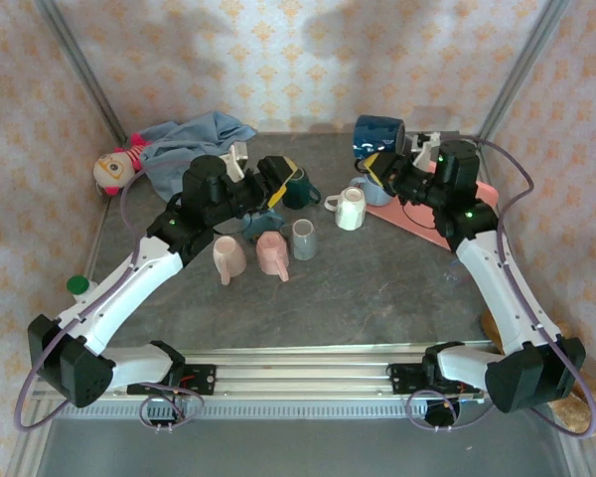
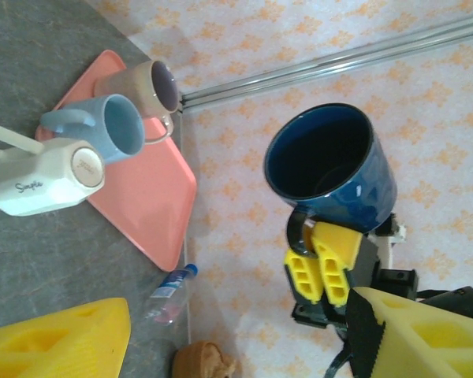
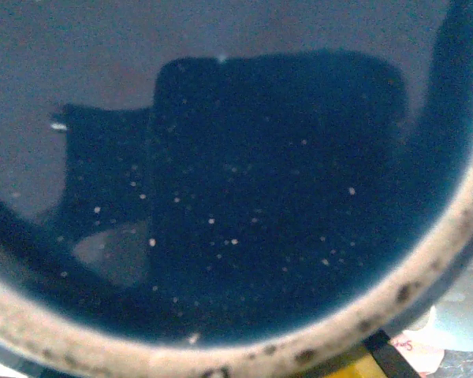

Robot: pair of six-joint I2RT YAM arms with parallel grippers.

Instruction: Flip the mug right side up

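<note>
My right claw [image 2: 323,264] is pressed nearly together, pinching the dark blue mug [image 2: 331,165]. The mug hangs on its side above the back of the bench [image 1: 377,288], near the pink tray [image 2: 150,197]. My left claw [image 1: 281,181] is spread, holding nothing.

Grey table [image 1: 377,288]: mugs [image 1: 229,257], pink tray [image 2: 154,205]

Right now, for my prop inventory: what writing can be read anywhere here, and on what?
"Simple", in script, last letters unsure: white faceted ceramic mug beside the pink tray.
Label on the small clear plastic bottle: too small to read.
Reddish script on a white surface, right wrist view's corner: too blurred.
No writing seen on the dark blue glazed mug.
</note>
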